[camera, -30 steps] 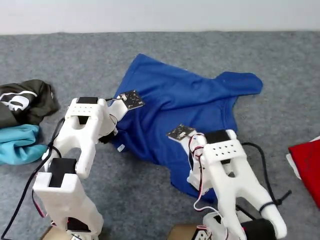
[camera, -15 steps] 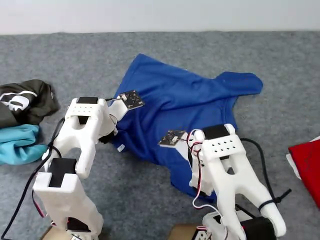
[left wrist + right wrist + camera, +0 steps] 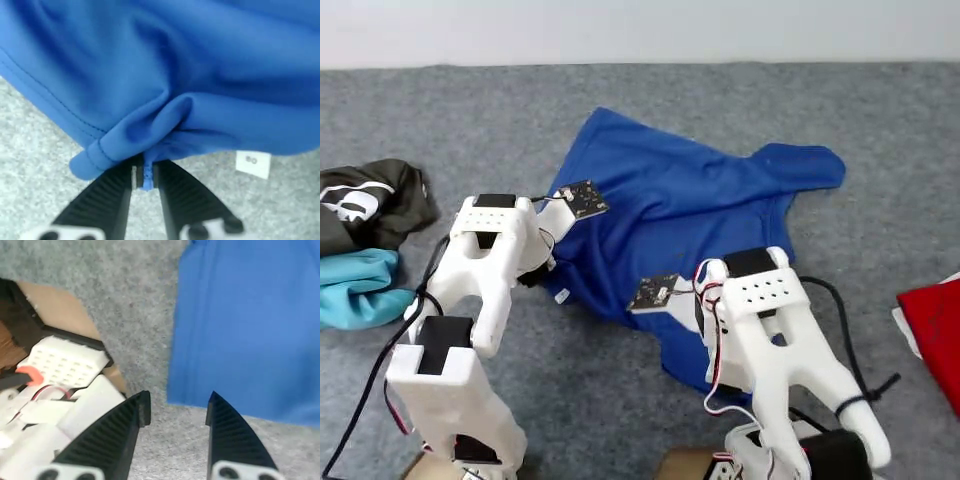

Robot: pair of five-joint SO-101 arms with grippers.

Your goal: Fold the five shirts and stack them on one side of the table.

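A blue shirt (image 3: 680, 220) lies spread and rumpled in the middle of the grey table. My left gripper (image 3: 145, 176) is shut on a bunched fold of its hem, next to a small white tag (image 3: 252, 163). In the high view the left arm (image 3: 490, 260) stands at the shirt's left edge. My right gripper (image 3: 177, 405) is open, its black fingers (image 3: 131, 425) straddling a bottom corner of the blue shirt (image 3: 250, 325) just above the table. The right arm (image 3: 760, 320) bends over the shirt's near edge.
A dark shirt with white print (image 3: 365, 200) and a teal shirt (image 3: 355, 285) lie bunched at the far left. A red shirt (image 3: 935, 320) lies at the right edge. The right arm's base and a brown board (image 3: 55, 310) sit close by its gripper.
The right arm's wrist has swung left and toward the near edge of the shirt. The left arm has stayed put, still holding the hem.
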